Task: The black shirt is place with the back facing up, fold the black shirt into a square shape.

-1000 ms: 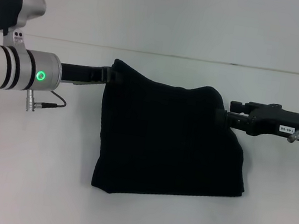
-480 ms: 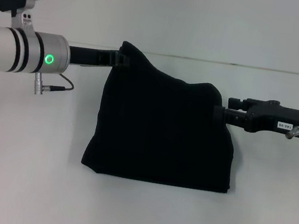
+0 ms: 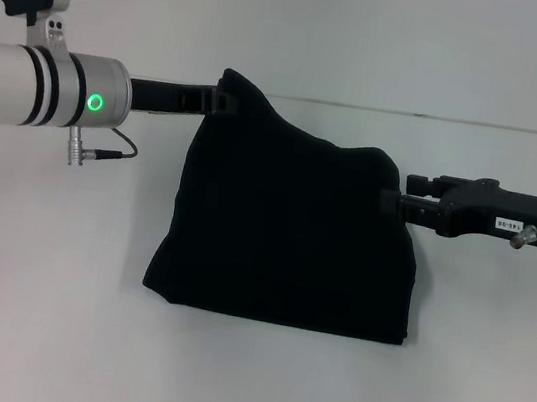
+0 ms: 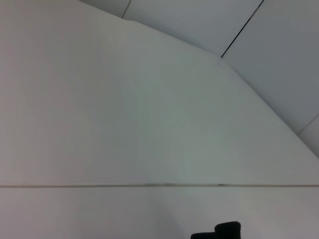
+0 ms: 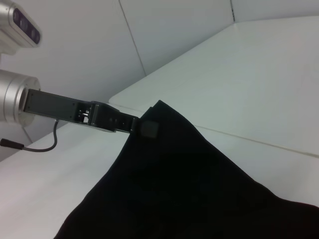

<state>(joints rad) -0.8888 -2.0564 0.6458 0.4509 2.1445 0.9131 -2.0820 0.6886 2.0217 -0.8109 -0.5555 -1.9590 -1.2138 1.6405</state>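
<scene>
Your left arm holds the black shirt (image 3: 289, 229) up, folded, hanging as a dark sheet over the white table (image 3: 27, 327). No print shows on the side facing the head camera.

Left gripper (image 3: 220, 103): comes in from the left and is pinching the shirt's upper left corner. The right wrist view confirms it, with the left gripper's fingers (image 5: 148, 128) pressed onto the cloth at the peak of the raised corner (image 5: 159, 107).

Right gripper (image 3: 391, 205): comes in from the right and is part open at the upper right corner of the shirt. Its corner sits lower than the left one, so the top edge slopes down from left to right, with a slight sag between.

Lower edge of the shirt (image 3: 272, 315): looks to meet the table along a nearly straight line; you cannot tell how firmly it rests. The bottom left corner flares outward a little.

Left wrist view: mostly bare table and wall; a small black piece (image 4: 219, 231) shows at the frame edge, and you cannot tell what it is.
</scene>
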